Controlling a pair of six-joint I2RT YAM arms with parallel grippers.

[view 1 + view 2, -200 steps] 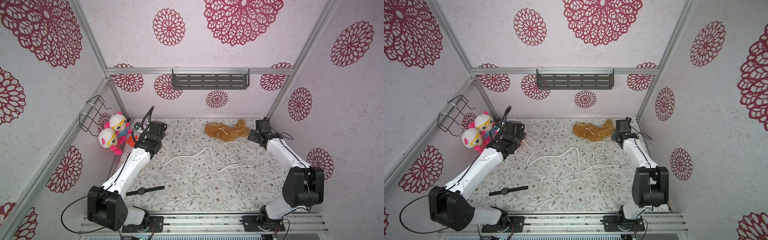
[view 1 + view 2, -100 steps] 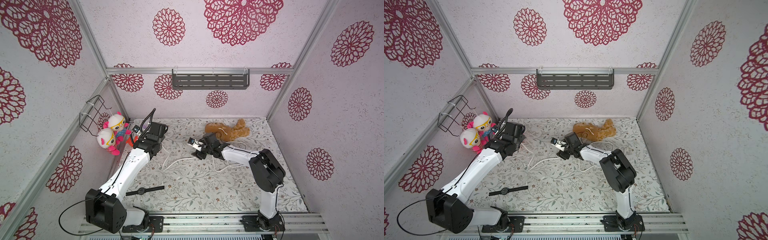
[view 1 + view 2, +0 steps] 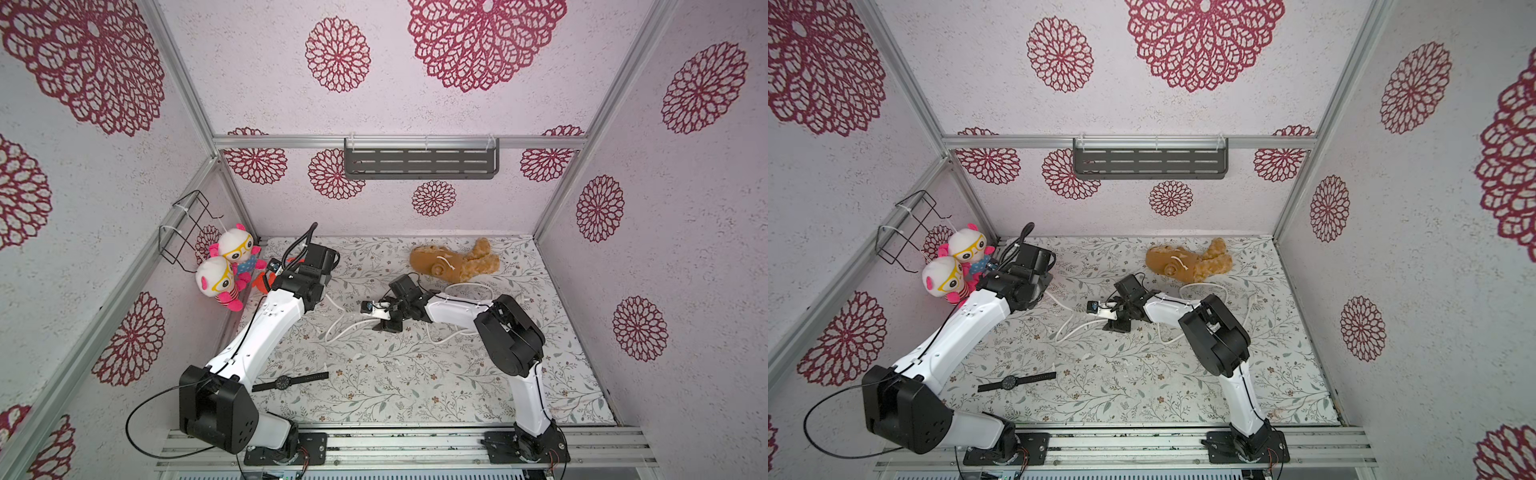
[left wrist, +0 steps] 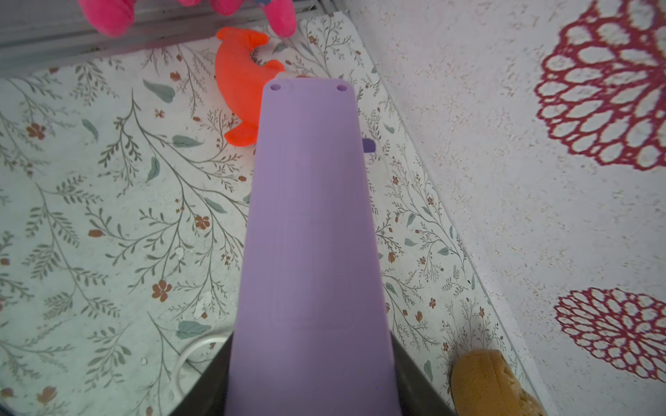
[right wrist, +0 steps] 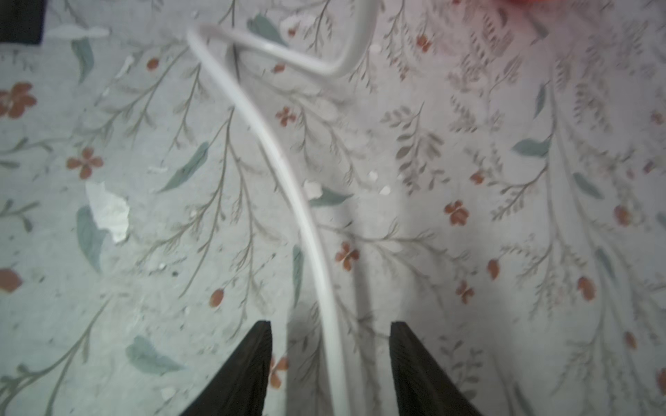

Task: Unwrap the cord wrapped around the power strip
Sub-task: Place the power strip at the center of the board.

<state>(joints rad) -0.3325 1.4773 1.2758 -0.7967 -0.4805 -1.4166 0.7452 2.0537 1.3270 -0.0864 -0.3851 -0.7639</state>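
While the left gripper (image 4: pixel 311 360) pinched the wrap-free power strip (image 4: pixel 310 223), the right gripper's (image 5: pixel 329 326) spread jaws straddled the loose cord (image 5: pixel 281 162); unwrapping appeared nearly complete.

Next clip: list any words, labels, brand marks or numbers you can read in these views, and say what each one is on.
No text can be read in any view.
power strip: the lavender face in the left wrist view is plain, with two small holes and no label.
wristwatch: the dial is too small to read in both top views.
floral mat: printed pattern only, no writing.
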